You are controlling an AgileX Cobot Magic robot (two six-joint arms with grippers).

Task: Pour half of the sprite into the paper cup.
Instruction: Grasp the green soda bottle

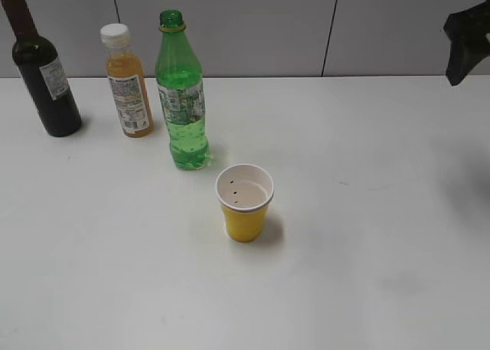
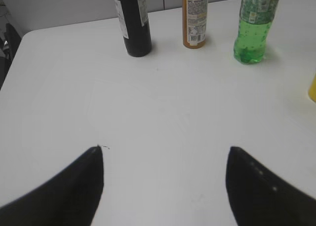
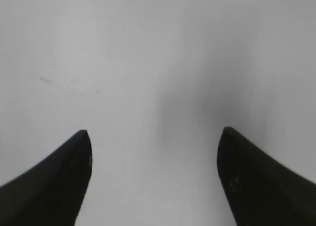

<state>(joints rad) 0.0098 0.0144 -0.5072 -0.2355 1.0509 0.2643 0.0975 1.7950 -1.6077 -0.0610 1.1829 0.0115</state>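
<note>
Both grippers' fingers, left gripper point(image 2: 165, 159) and right gripper point(image 3: 154, 142), are spread apart, holding nothing. Your capped sprite point(image 1: 181, 97) stands upright toward the worktop's back-left, the paper cup point(image 1: 245, 201) just before it, handy for pouring.

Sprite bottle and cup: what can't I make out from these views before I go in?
- Sprite bottle: left wrist view's top edge cuts off neck and mouth.
- Paper cup: left wrist view shows only a yellow sliver at the right edge.
- Bottle labels: print too small to read.
- Right wrist view: only bare table, no objects.
</note>
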